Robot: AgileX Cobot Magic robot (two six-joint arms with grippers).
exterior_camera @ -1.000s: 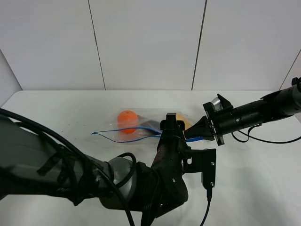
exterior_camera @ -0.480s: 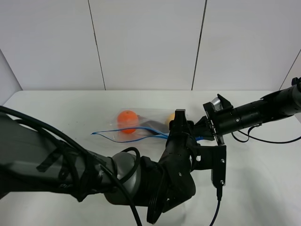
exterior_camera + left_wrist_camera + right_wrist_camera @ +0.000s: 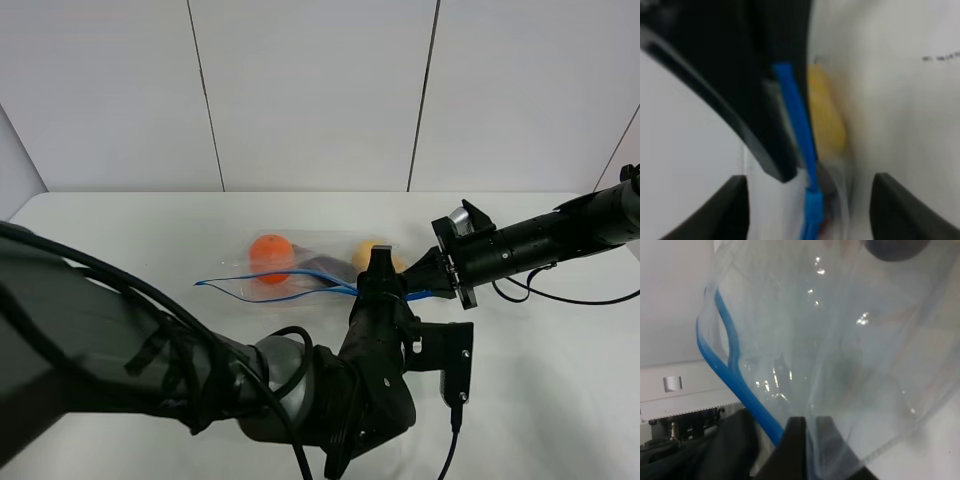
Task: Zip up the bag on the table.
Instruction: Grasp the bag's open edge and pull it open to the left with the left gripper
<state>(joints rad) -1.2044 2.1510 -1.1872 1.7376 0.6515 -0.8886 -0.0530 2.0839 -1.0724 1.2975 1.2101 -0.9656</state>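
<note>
The clear bag lies on the white table with an orange fruit and a yellow fruit inside. Its blue zipper strip runs along the near edge. My right gripper is shut on the bag's right end; in the right wrist view crinkly plastic and the strip rise from its closed tips. My left gripper hovers just left of it. In the blurred left wrist view its fingers stand apart, open, with the strip between them.
My left arm's bulky dark body fills the near foreground and hides the table's front. The right arm reaches in from the right with a cable trailing on the table. White wall panels stand behind.
My left gripper has shifted right along the zipper strip toward the right gripper, uncovering the yellow fruit. The right gripper and the bag have stayed put.
</note>
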